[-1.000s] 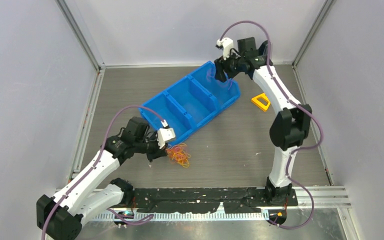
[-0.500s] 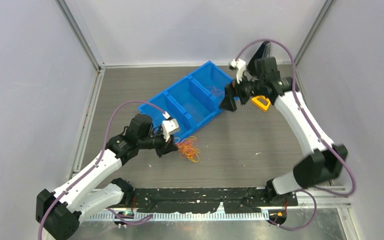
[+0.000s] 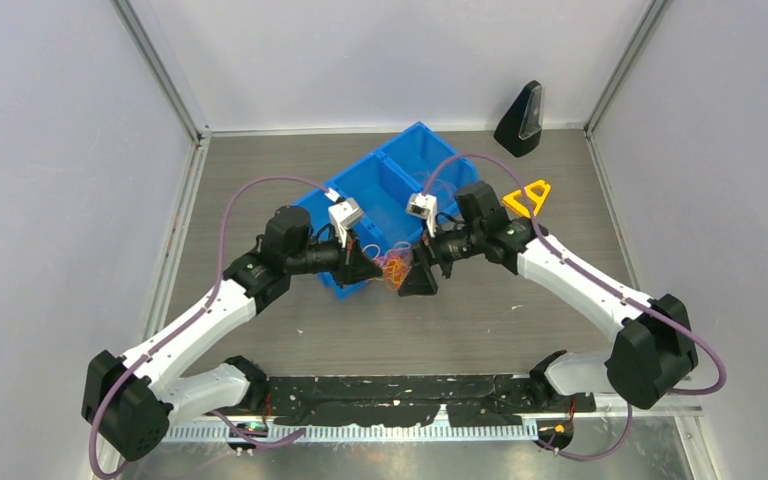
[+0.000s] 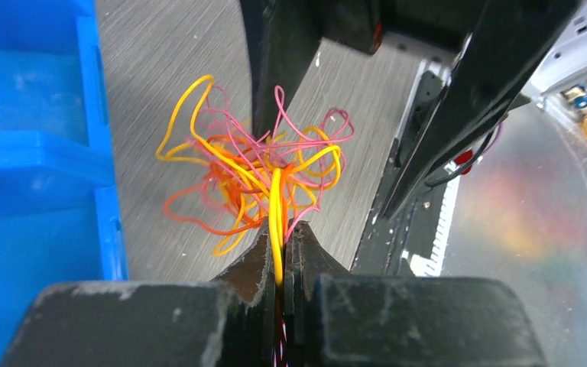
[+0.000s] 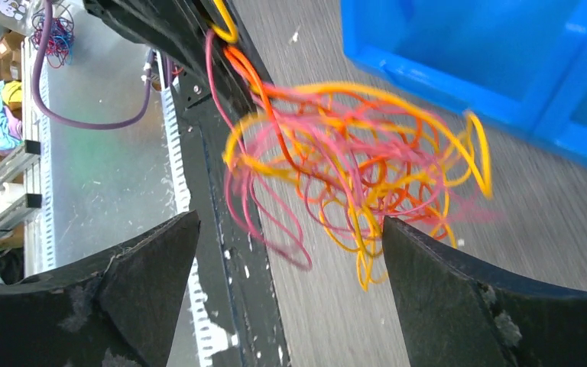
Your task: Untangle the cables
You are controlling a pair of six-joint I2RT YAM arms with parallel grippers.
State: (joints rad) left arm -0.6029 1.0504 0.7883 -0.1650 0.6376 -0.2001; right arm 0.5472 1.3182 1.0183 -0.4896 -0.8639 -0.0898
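The cables [image 3: 394,266] are one tangled ball of thin yellow, orange, red and pink wires, held in the air above the table beside the blue bin. My left gripper [image 3: 378,272] is shut on strands of the ball; in the left wrist view yellow and pink strands [image 4: 277,206] run between its closed fingers. My right gripper [image 3: 420,272] is open wide, facing the ball from the right. In the right wrist view the cables [image 5: 351,168] hang just ahead of the two spread fingertips [image 5: 153,252], apart from them.
A blue three-compartment bin [image 3: 380,200] lies diagonally behind the grippers. A yellow triangular piece [image 3: 528,196] lies to its right. A black wedge-shaped object [image 3: 522,118] stands at the back right corner. A black strip [image 3: 410,392] runs along the table's near edge.
My left gripper lifted the cable ball off the table and carried it right. My right arm swung from the bin's far end down to face the ball, jaws open.
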